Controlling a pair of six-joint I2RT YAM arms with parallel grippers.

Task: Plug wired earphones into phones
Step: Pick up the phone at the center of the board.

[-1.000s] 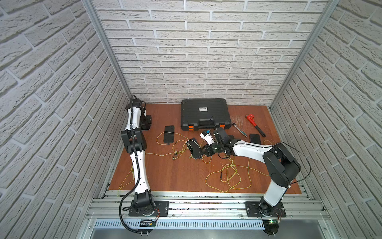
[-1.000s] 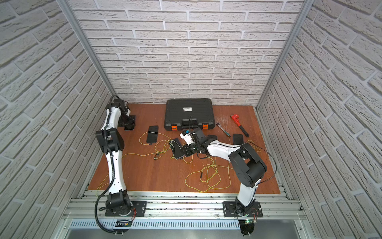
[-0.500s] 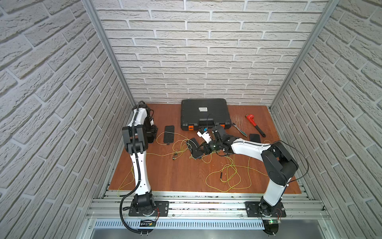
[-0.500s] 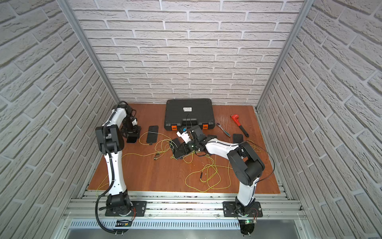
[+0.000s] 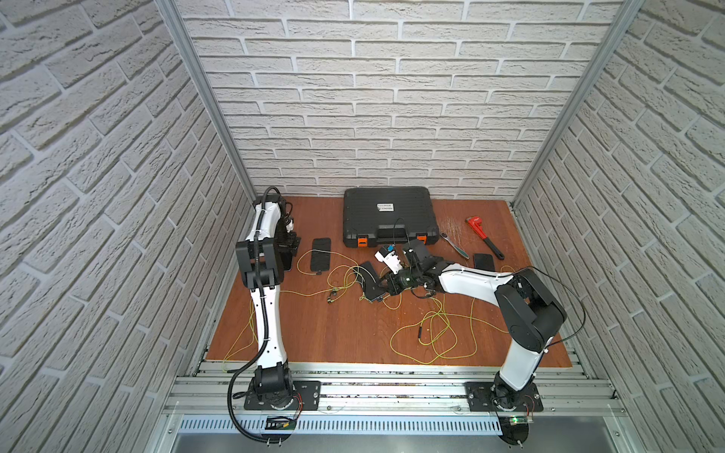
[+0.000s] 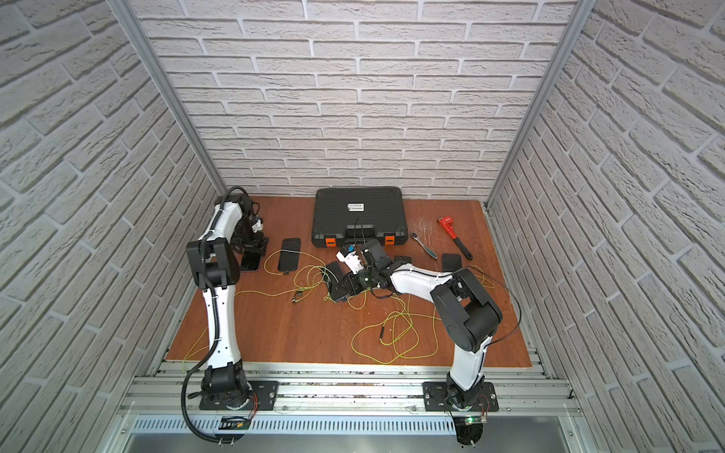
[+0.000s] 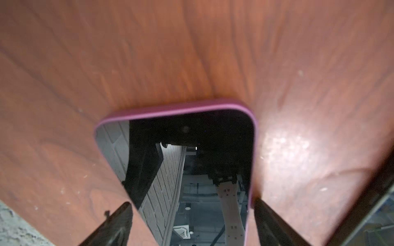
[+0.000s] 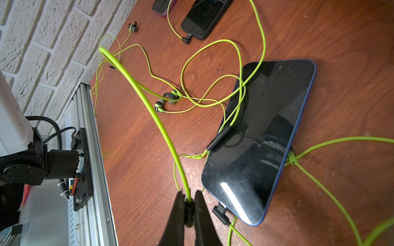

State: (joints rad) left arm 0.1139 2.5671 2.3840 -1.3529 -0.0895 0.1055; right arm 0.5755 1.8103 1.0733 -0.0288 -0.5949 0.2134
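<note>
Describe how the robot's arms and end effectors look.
The left arm and right arm have white tubular links and black joints. A black corrugated cable climbs the left; a thin black cable loops off the right. The left end effector and right end effector are black and tapered.

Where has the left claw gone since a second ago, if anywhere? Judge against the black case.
Yes. The left claw has come forward off the back wall and slightly toward the black case, now open over the purple-edged phone.
</note>
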